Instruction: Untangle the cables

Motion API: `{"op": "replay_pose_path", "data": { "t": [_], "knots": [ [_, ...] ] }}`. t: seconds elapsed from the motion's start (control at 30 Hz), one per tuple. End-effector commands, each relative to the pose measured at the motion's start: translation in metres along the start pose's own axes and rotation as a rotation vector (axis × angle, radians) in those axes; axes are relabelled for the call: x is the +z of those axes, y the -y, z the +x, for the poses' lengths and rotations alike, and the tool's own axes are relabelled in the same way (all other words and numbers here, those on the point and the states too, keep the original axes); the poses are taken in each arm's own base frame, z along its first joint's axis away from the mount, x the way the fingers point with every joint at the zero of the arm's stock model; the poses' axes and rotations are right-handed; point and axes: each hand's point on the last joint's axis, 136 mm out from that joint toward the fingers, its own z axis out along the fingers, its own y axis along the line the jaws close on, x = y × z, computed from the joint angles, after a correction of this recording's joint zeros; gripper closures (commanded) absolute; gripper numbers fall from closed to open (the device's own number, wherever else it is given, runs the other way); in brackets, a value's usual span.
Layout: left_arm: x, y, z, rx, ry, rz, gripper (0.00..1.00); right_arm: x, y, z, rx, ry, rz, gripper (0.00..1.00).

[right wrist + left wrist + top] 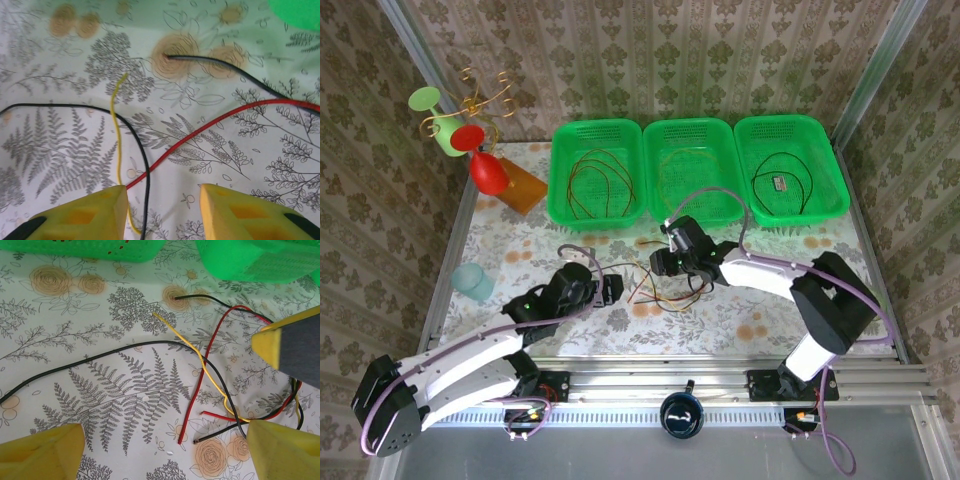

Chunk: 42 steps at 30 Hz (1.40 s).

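Green plastic is lining the far edge of the tabletop [520, 240] in the top view, as three baskets standing side by side. The left basket [557, 185] is holding brown and red loops. The middle basket [692, 125] is holding pale yellow ones. The right basket [790, 122] is holding a black loop with a small tag [778, 183], too small to read. The loose cables [670, 292] are lying tangled near the middle of the tabletop, toward its near edge, between the two arms. The left pincer [612, 290] is hovering just left of them, and the right pincer [663, 262] is over their far side. A red goblet [485, 170] and a green goblet [432, 105] are hanging upside down from a rack at the far left corner, and a pale blue cup [473, 282] is sitting by the left edge.

In the left wrist view, the left pincer's yellow fingers [42, 452] are standing wide apart, released, with only the flowered cloth and cable ends between them. A black cable [100, 356] is arcing across, a yellow cable [200, 362] is crossing it, and a red cable [210, 347] is running down beside them. One finger of the right pincer is hanging over the knot at the right.

In the right wrist view, the right pincer's fingers [250, 215] are standing partly apart, gripping nothing. The black and yellow cables are passing down close beside the picture-left finger, and the red cable is slanting in toward it.
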Motion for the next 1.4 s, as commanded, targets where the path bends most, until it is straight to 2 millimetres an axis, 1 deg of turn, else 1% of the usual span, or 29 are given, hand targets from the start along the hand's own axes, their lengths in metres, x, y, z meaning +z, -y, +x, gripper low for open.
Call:
{"op": "replay_pose_path", "data": {
  "t": [0.0, 0.1, 0.5, 0.67, 0.77, 0.93, 1.07, 1.27, 1.37],
  "knots": [
    [-0.002, -0.002, 0.001, -0.031, 0.003, 0.000, 0.15, 0.014, 0.004, 0.007, 0.087, -0.018, 0.003, 0.60],
    [-0.003, -0.003, 0.001, -0.033, 0.006, -0.001, 0.16, 0.022, 0.004, 0.016, 0.119, -0.045, -0.001, 0.66],
    [-0.004, -0.004, 0.000, -0.032, 0.005, -0.011, 0.16, 0.042, -0.002, 0.028, 0.147, -0.102, -0.052, 0.73],
    [-0.003, -0.006, 0.000, -0.033, 0.004, -0.020, 0.16, 0.043, -0.006, 0.030, 0.145, -0.112, -0.065, 0.72],
    [-0.003, -0.003, -0.004, -0.033, 0.003, -0.020, 0.16, 0.045, -0.006, 0.031, 0.148, -0.123, -0.067, 0.72],
    [-0.002, 0.004, -0.009, -0.004, -0.012, -0.021, 0.16, 0.049, -0.008, 0.036, 0.148, -0.141, -0.061, 0.76],
    [-0.001, 0.005, -0.009, -0.008, -0.010, -0.013, 0.16, 0.046, -0.015, 0.036, 0.139, -0.138, -0.080, 0.77],
    [-0.002, 0.007, -0.009, -0.013, -0.011, -0.003, 0.16, 0.041, -0.018, 0.039, 0.149, -0.149, -0.097, 0.75],
    [-0.003, 0.007, -0.009, -0.012, -0.011, -0.004, 0.16, 0.041, -0.016, 0.042, 0.149, -0.158, -0.087, 0.74]
  ]
}}
